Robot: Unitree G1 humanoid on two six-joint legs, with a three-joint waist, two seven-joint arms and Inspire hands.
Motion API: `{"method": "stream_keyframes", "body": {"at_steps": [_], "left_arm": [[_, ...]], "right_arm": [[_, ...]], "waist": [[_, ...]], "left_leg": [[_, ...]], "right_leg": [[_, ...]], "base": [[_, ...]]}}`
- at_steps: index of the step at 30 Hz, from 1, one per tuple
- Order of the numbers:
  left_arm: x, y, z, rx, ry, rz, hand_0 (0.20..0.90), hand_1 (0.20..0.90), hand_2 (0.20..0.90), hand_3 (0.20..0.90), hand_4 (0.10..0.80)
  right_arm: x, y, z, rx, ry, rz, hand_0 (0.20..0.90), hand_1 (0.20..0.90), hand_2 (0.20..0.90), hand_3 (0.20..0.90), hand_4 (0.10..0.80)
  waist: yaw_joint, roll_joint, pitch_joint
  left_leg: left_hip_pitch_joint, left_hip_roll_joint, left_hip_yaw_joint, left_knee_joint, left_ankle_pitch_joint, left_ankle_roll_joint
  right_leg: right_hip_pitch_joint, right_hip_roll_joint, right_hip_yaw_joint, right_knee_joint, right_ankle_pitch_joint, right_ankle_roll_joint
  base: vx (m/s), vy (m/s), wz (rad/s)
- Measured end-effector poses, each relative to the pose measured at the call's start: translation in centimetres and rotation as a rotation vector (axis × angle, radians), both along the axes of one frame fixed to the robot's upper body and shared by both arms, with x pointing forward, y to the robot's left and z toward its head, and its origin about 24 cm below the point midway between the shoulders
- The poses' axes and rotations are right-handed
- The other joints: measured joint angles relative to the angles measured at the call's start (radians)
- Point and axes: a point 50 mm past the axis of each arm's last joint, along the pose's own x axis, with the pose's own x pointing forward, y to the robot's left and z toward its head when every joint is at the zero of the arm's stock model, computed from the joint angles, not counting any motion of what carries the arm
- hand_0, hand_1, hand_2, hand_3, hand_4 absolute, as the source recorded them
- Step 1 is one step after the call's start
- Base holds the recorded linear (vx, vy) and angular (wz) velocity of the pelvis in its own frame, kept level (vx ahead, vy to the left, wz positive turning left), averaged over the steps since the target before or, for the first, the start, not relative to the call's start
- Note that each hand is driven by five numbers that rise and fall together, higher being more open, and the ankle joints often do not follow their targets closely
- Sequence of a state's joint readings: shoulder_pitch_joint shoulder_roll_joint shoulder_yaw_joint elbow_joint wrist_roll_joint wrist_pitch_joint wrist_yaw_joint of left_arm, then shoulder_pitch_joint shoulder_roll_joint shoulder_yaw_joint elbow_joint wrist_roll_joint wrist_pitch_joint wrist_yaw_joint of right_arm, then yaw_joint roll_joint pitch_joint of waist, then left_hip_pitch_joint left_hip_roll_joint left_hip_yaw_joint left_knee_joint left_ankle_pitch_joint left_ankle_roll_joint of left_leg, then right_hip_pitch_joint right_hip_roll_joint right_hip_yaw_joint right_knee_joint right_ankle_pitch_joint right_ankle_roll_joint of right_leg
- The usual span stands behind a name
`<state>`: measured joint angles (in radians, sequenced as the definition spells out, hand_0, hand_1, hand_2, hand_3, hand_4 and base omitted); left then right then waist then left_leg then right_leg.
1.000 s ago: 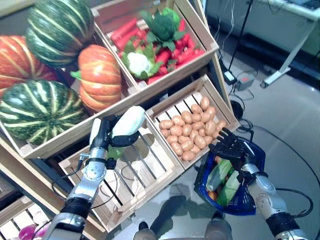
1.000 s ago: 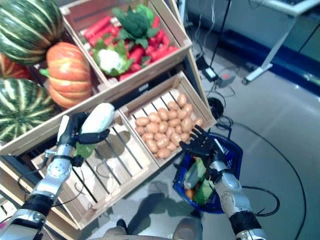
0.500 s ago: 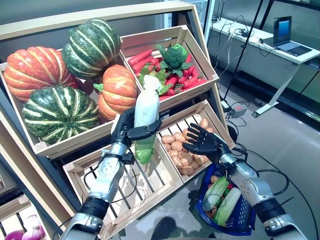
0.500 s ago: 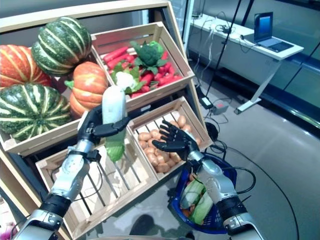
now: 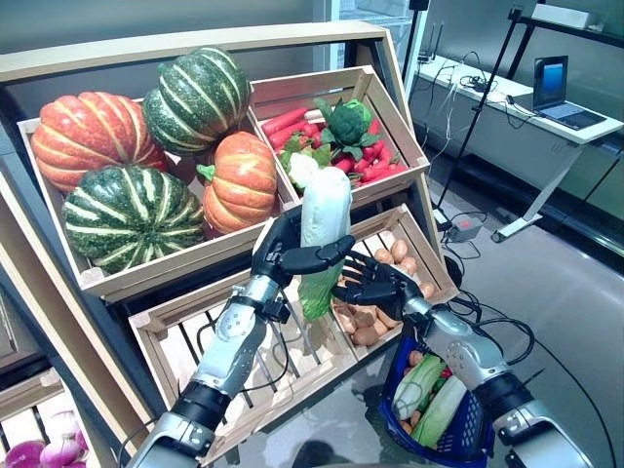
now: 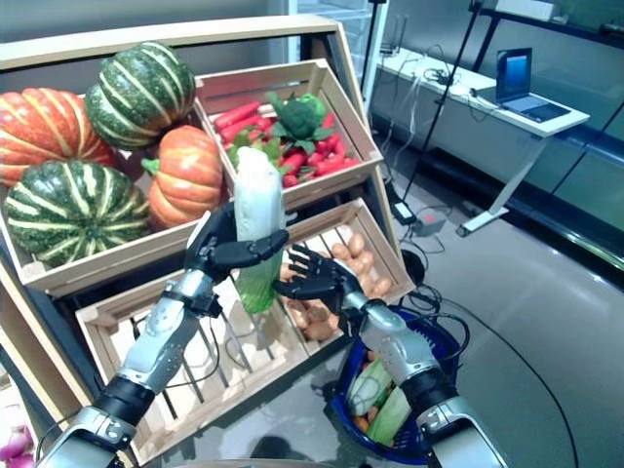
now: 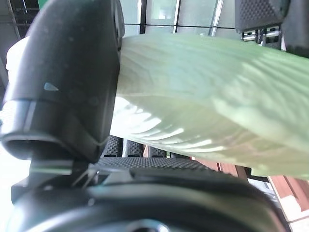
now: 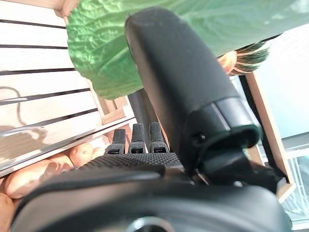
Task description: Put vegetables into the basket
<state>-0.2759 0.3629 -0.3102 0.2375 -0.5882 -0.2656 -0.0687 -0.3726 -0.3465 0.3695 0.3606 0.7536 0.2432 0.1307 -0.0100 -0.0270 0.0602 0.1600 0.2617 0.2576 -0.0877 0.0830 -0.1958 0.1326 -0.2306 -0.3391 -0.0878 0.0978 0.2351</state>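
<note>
Since a second ago the left hand (image 5: 290,255) has carried the napa cabbage (image 5: 321,234) up and to the right, away from the empty slatted crate (image 5: 175,341), and the right hand (image 5: 375,285) has risen from the basket to meet it. Fingers and thumb of the left hand are curled around the cabbage's white middle. The cabbage stands nearly upright, pale end up, green leafy end hanging down. The right hand, fingers spread and holding nothing, sits just right of that leafy end, in front of the potato crate (image 5: 419,255); whether it touches the leaves cannot be told. The blue basket (image 5: 466,437) hangs lower and to the right, under the right forearm, already holding greens. The right hand is the nearer one to the basket, so a handover looks likely
</note>
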Motion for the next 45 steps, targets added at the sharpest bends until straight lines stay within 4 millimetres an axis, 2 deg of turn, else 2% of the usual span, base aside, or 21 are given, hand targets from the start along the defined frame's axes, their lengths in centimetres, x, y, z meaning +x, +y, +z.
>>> {"method": "stream_keyframes", "body": {"at_steps": [9, 14, 22, 27, 34, 38, 45], "left_arm": [[0.0, -0.1, -0.2, 0.003, 0.017, -0.008, 0.300, 0.300, 0.300, 0.300, 0.400], [0.0, -0.1, -0.5, -0.053, 0.057, -0.033, 0.300, 0.300, 0.300, 0.300, 0.400], [-0.2, -0.1, -1.7, -0.180, 0.131, -0.203, 0.300, 0.300, 0.300, 0.300, 0.400], [-0.4, 0.0, -2.7, -0.294, 0.169, -0.346, 0.300, 0.300, 0.300, 0.300, 0.400], [-0.7, -0.2, -2.8, -0.453, 0.160, -0.518, 0.300, 0.300, 0.300, 0.300, 0.400], [-0.7, -0.4, -3.2, -0.542, 0.146, -0.559, 0.300, 0.300, 0.300, 0.300, 0.400], [-0.7, -0.9, -3.6, -0.591, 0.163, -0.648, 0.300, 0.300, 0.300, 0.300, 0.400]], "right_arm": [[0.3, 0.6, 0.0, -0.025, 0.016, 0.013, 0.900, 0.900, 0.900, 0.900, 0.800], [0.1, 0.8, -0.2, 0.021, 0.074, 0.036, 0.900, 0.900, 0.900, 0.900, 0.800], [0.4, -1.2, 0.3, 0.038, 0.137, 0.238, 0.900, 0.900, 0.900, 0.900, 0.800], [-0.2, -2.1, -0.3, 0.150, 0.230, 0.350, 0.900, 0.900, 0.900, 0.900, 0.800], [-0.9, -2.1, -0.1, 0.302, 0.236, 0.497, 0.900, 0.900, 0.900, 0.900, 0.800], [-1.0, -1.9, 0.1, 0.372, 0.241, 0.523, 0.900, 0.900, 0.900, 0.900, 0.800], [-1.5, -1.1, -0.3, 0.469, 0.268, 0.567, 0.900, 0.900, 0.900, 0.900, 0.800]], "waist": [[0.007, -0.006, -0.013], [0.020, -0.010, -0.020], [0.028, -0.011, -0.023], [0.027, -0.010, -0.053], [0.027, -0.009, -0.093], [0.026, -0.009, -0.104], [0.025, -0.007, -0.115]], "left_leg": [[-0.007, 0.000, -0.012, 0.000, 0.007, 0.001], [-0.007, 0.000, -0.013, 0.000, 0.008, 0.001], [-0.010, 0.000, -0.032, 0.000, 0.015, 0.002], [-0.011, 0.000, -0.034, -0.001, 0.017, 0.003], [-0.013, 0.000, -0.033, -0.001, 0.017, 0.003], [-0.015, 0.000, -0.033, -0.001, 0.017, 0.003], [-0.021, 0.000, -0.029, -0.001, 0.017, 0.003]], "right_leg": [[0.001, 0.000, 0.002, 0.000, 0.000, 0.000], [0.002, 0.000, 0.001, 0.000, 0.000, 0.000], [0.014, 0.000, 0.001, 0.000, 0.000, 0.000], [0.015, 0.000, 0.002, 0.000, 0.000, 0.000], [0.012, 0.000, 0.004, -0.001, 0.000, 0.000], [0.010, 0.001, 0.005, -0.001, 0.000, 0.000], [-0.001, 0.001, 0.010, -0.001, 0.000, 0.000]], "base": [[0.002, 0.005, 0.02], [0.000, 0.000, 0.00], [0.011, -0.007, 0.06], [0.004, 0.000, 0.01], [0.000, 0.000, 0.00], [0.000, 0.000, 0.00], [-0.002, 0.002, -0.01]]}}
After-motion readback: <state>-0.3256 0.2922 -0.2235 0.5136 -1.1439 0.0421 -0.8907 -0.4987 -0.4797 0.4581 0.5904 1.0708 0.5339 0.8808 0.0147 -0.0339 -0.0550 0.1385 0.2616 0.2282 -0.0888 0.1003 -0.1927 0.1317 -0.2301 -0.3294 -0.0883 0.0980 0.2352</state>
